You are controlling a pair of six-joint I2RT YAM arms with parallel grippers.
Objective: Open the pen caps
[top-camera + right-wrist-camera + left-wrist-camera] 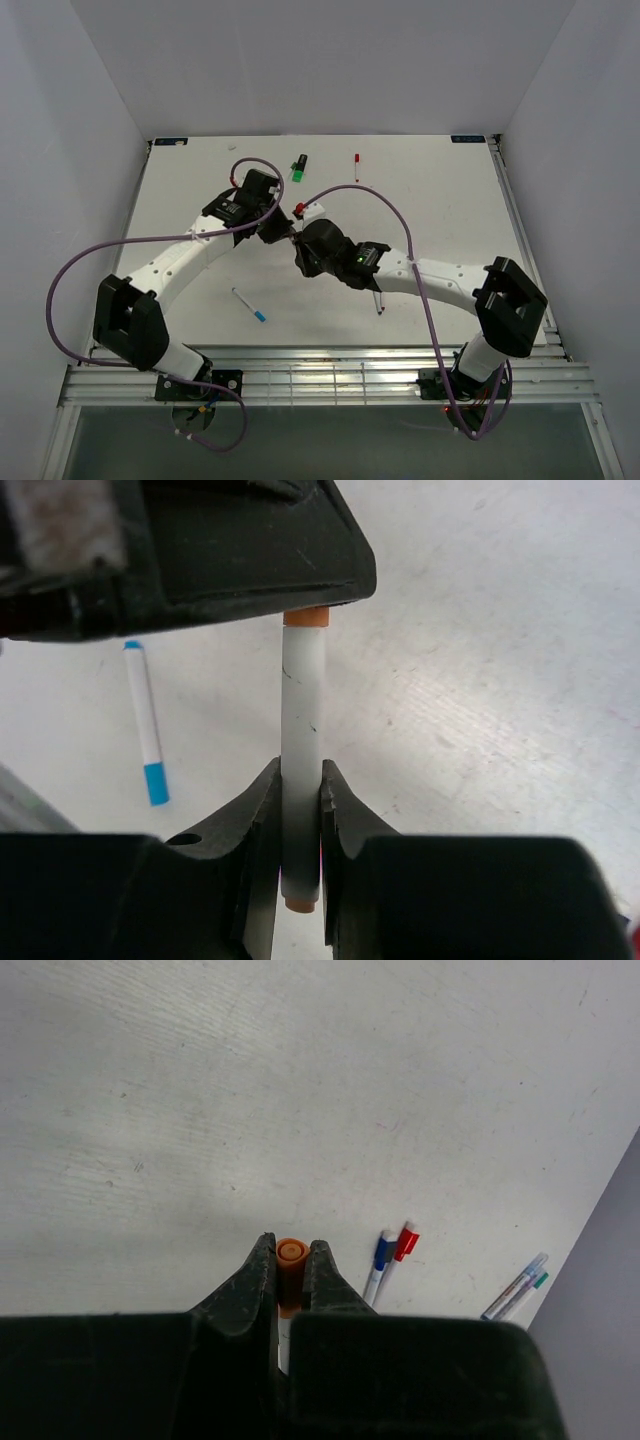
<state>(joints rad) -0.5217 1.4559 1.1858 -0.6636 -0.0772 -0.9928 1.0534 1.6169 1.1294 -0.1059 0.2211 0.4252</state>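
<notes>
Over the middle of the table my two grippers meet around one white pen (303, 695). In the left wrist view, my left gripper (291, 1252) is shut on the pen's orange cap (292, 1256), whose round end faces the camera. My right gripper (300, 780) is shut on the white barrel, with a small orange end (300, 905) showing below the jaws. The cap's orange rim (307, 617) still sits against the barrel, under the left gripper's black body (200, 550). From above, the left gripper (277, 229) and right gripper (298, 244) almost touch.
Other pens lie around: a blue-capped one (250, 304) near the front, a red one (356, 165) and a green-capped black marker (299, 168) at the back, and another (378, 301) beside the right arm. A blue-capped pen (379, 1263) and a red-capped pen (400, 1248) lie side by side.
</notes>
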